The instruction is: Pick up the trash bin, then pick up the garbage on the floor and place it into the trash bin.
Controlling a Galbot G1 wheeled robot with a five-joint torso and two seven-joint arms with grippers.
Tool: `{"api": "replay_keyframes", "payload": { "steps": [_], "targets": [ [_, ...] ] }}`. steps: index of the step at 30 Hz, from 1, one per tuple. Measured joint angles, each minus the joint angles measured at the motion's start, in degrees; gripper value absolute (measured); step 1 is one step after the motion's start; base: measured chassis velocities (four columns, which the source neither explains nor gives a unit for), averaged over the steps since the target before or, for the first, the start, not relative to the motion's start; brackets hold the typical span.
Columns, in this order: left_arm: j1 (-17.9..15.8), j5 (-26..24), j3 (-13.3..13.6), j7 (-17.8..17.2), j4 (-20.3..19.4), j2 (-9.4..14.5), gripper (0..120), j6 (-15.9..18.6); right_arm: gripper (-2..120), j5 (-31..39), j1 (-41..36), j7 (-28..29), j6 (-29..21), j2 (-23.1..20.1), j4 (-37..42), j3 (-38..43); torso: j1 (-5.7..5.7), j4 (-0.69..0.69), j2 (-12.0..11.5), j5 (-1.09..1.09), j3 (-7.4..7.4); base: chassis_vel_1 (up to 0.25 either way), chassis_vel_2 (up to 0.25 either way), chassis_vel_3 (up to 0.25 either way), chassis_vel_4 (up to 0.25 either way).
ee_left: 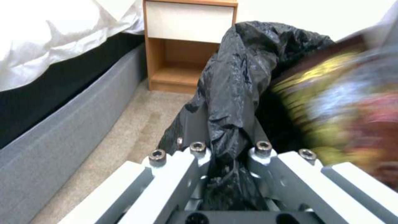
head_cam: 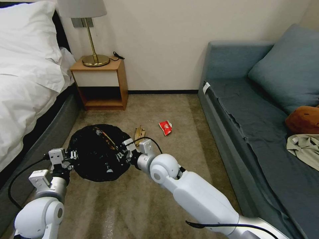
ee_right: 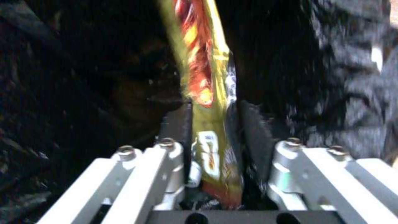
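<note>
Left end effector (head_cam: 72, 155): its fingers are pinched tight on the left edge of the trash bin (head_cam: 96, 151), on a fold of the black bag.
Right end effector (head_cam: 122, 153): its fingers are opening around the yellow-brown snack wrapper (ee_right: 207, 102), and it is over the open bin, near the right rim.
Trash bin: low over the carpet, between the bed (head_cam: 30, 83) on the left and the sofa (head_cam: 259, 116) on the right. I cannot tell if it touches the floor.
Garbage on the floor: the tan paper scrap (head_cam: 139, 132) lies just to the right of the bin. The red-and-white packet (head_cam: 165, 127) lies farther right.
Risk one: the left grip may hold only the thin bag. If the bag slips or tears, the bin could tip or drop.
Risk two: the wrapper is long and stands on its edge. If it is let go too near the rim, it could lean out and fall back on the carpet.
Risk three: the right arm is very close to the bag. A bump could push the bin out of the left grip.
Risk four: the wrapper is light and may stick to a finger when the grip opens.
</note>
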Motion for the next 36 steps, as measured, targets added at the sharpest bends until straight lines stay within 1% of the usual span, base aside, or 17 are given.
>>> {"api": "replay_keyframes", "payload": {
  "steps": [1,2,3,4,5,7,9,12,13,15,17,23,26,29,30,32,36],
  "targets": [
    [-0.2,0.1,0.2,0.0,0.0,-0.2,5,0.1,39,-0.5,-0.4,0.1,0.4,-0.3,0.5,0.1,0.00,0.00,0.0,0.00,0.00,0.000,0.000,0.000,0.000],
    [-0.2,0.1,0.2,0.0,0.0,-0.2,5,0.1,39,-0.5,-0.4,0.1,0.4,-0.3,0.5,0.1,0.00,0.00,0.0,0.00,0.00,0.000,0.000,0.000,0.000],
    [-0.5,0.3,0.5,-0.1,0.1,-0.4,5,0.2,47,-1.0,-0.8,0.1,0.7,-0.6,1.6,0.2,0.00,0.00,0.0,0.00,0.00,0.000,0.000,0.000,0.000],
    [-0.5,0.3,0.5,-0.1,0.1,-0.4,5,0.2,47,-1.0,-0.8,0.1,0.7,-0.6,1.6,0.2,0.00,0.00,0.0,0.00,0.00,0.000,0.000,0.000,0.000],
    [-0.6,0.4,0.7,-0.1,0.1,-0.5,5,0.2,54,-1.2,-1.2,0.1,0.9,-0.9,2.8,0.4,0.00,0.00,0.0,0.00,0.00,0.000,0.000,0.000,0.000],
    [-0.7,0.4,0.7,-0.2,0.2,-0.6,5,0.2,57,-1.2,-1.4,0.3,1.1,-1.0,3.4,0.5,0.00,0.00,0.0,0.01,0.00,0.000,0.000,0.000,0.000],
    [-0.7,0.5,0.7,-0.3,0.2,-0.9,5,0.2,71,-1.1,-2.0,1.1,2.1,-1.7,5.4,1.7,0.00,0.00,0.0,0.01,0.00,0.000,0.000,0.000,0.000],
    [-0.7,0.6,0.6,-0.3,0.1,-0.9,5,0.2,76,-1.0,-2.2,1.4,2.5,-1.9,6.1,2.6,0.00,0.00,0.0,0.01,0.00,0.000,0.000,0.000,0.000],
    [-0.5,0.6,0.3,-0.3,0.0,-1.0,5,0.2,82,-0.9,-2.4,1.8,2.8,-2.1,7.0,4.2,0.00,0.00,0.0,0.01,0.00,0.000,0.000,0.000,0.000],
    [-0.5,0.6,0.3,-0.3,-0.1,-1.0,5,0.2,85,-0.9,-2.4,2.0,2.9,-2.1,7.3,5.0,0.00,0.00,0.0,0.01,0.00,0.000,0.000,0.000,0.000],
    [-0.3,0.7,0.1,-0.4,-0.9,-1.3,5,0.2,96,-0.8,-2.9,3.5,3.2,-2.2,7.7,8.8,0.00,0.00,0.0,0.01,0.00,0.000,0.000,0.000,0.000],
    [0.2,1.0,-0.2,-0.3,-1.7,-1.9,5,0.2,100,-0.8,-4.0,5.1,3.7,-2.9,7.9,14.7,0.00,0.00,0.0,0.02,0.00,0.000,0.000,0.000,0.000],
    [1.3,1.6,-0.8,-0.3,-2.6,-2.8,5,0.0,100,-0.7,-6.4,5.3,4.2,-4.7,8.1,20.5,0.00,0.00,0.0,0.02,0.00,0.000,0.000,0.000,0.000],
    [1.8,1.8,-0.9,-0.2,-3.1,-3.2,5,-0.3,100,-0.9,-7.5,5.3,4.6,-5.5,8.0,22.2,0.00,-0.01,0.0,0.02,0.00,0.000,0.000,0.000,0.000],
    [2.6,2.0,-0.9,0.0,-4.1,-3.8,5,-0.6,100,-1.4,-9.4,5.3,5.1,-6.4,7.7,24.2,0.00,-0.01,0.0,0.01,0.00,0.000,0.000,0.000,0.000],
    [2.9,2.0,-0.9,0.1,-4.5,-3.9,5,-0.7,100,-1.7,-10.0,5.2,5.3,-6.6,7.6,24.8,0.00,-0.01,0.0,0.02,0.00,0.000,0.000,0.000,0.000],
    [4.2,2.4,-1.1,0.3,-6.4,-5.0,5,-1.2,100,-4.3,-14.3,4.8,6.9,-7.2,5.6,28.6,0.00,-0.01,0.0,0.02,0.00,0.000,0.000,0.000,0.000]
  ]
}}
